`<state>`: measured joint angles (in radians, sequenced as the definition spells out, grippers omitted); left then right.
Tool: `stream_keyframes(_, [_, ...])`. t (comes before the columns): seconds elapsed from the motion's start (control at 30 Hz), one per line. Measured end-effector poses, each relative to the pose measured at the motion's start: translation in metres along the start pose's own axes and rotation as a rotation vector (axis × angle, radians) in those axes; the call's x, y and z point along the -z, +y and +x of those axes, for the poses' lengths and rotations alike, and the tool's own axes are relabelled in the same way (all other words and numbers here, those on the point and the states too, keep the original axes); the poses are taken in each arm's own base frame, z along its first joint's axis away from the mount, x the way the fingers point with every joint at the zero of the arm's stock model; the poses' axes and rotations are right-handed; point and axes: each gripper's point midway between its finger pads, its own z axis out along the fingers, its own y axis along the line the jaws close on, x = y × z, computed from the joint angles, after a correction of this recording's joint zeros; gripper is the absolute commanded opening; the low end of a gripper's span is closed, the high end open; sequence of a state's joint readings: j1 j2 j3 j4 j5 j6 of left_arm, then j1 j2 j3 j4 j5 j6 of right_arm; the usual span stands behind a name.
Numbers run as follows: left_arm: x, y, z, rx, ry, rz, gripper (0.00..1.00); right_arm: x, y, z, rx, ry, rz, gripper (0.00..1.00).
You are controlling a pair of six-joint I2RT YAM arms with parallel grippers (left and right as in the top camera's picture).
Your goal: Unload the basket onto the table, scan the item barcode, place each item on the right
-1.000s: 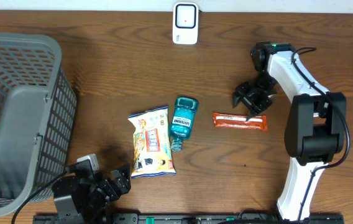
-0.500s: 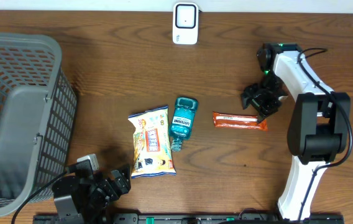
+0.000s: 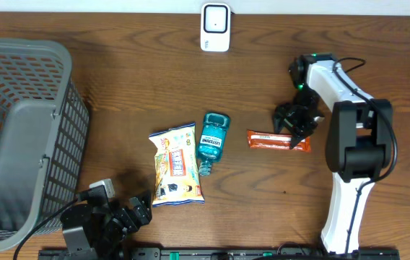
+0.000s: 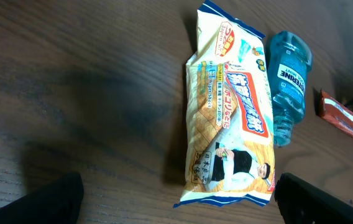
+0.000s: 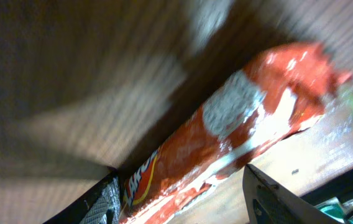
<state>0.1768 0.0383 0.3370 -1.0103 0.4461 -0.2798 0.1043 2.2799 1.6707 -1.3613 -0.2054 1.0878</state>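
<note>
Item: orange snack bar (image 3: 278, 140), flat on the surface (image 3: 118, 94) beneath your right gripper (image 3: 294, 123).
Jaws, right gripper: spread astride its end.
Jaws, left gripper (image 3: 136, 209): spread wide, parked.
Risk: the flat wrapper may slip or crumple when you pinch it.

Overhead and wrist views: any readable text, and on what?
"LISTERINE": on the blue mouthwash bottle.
Snack bag: Japanese print, title large and clear in the left wrist view.
Orange bar wrapper: lettering partly readable, "LA…", the rest blurred.
White scanner: no legible text.
</note>
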Motion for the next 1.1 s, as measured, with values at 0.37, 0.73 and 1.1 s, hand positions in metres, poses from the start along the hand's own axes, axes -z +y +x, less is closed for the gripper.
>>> stream_keyframes(0.37, [0.0,0.0,0.0,0.0,0.0,0.0,0.98,-0.025,-0.006,0.022,0.006,0.028,0.154,0.01])
stream_keyframes(0.73, [0.0,0.0,0.0,0.0,0.0,0.0,0.98,-0.006,0.001,0.007,0.004,-0.117,0.072,0.01])
stream_keyframes(1.1, [0.0,0.0,0.0,0.0,0.0,0.0,0.98,0.139,0.038,0.01,0.075,-0.527,-0.436,0.01])
